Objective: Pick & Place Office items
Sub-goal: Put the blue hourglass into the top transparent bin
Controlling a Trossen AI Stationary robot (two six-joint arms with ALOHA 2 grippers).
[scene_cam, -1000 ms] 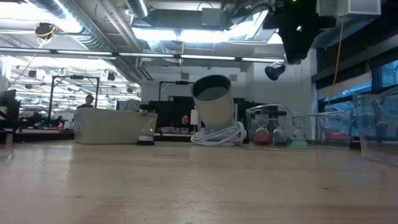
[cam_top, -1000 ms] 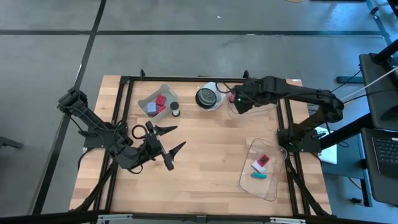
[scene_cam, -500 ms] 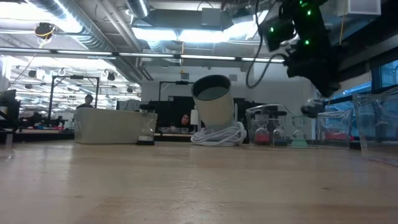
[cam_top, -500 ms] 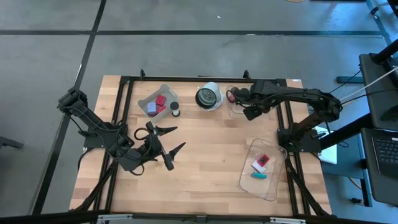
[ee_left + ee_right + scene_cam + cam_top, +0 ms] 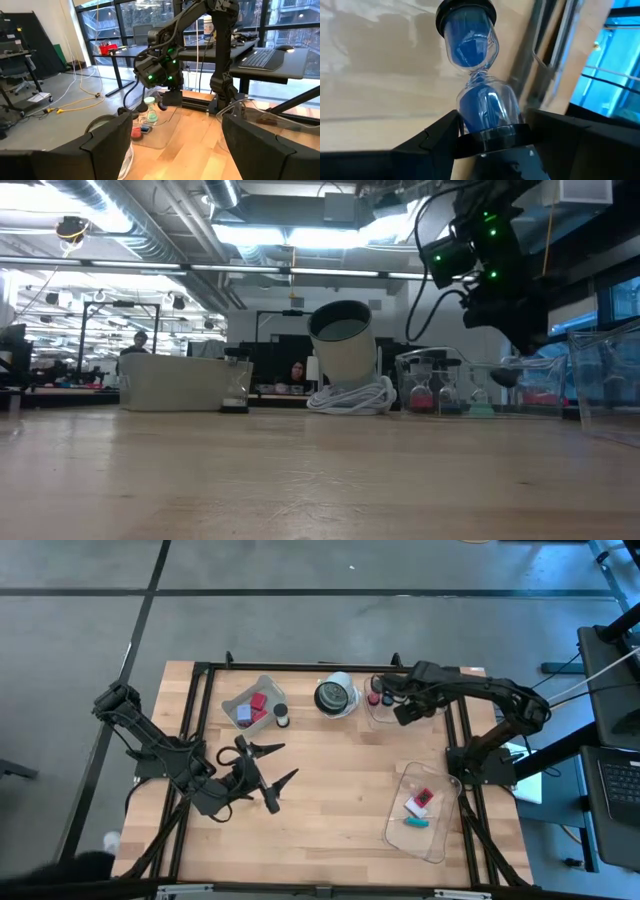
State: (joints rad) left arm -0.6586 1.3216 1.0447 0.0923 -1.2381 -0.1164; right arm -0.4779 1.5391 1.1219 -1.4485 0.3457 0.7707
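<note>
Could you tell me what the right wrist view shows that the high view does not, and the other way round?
Only the right wrist view shows that the right pincer is shut on a blue sand timer with black end caps.

Only the high view shows the whole table, the left pincer open over the left of the wood, a grey bin with red and blue pieces, and two clear trays: one with sand timers, one with red, white and teal pieces.

Both show the wooden tabletop and the right arm's end.

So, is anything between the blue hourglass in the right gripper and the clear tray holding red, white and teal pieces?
Nothing visible. The right gripper holds the blue sand hourglass with black caps, and only bare wooden tabletop lies between it and that clear plastic tray.
</note>
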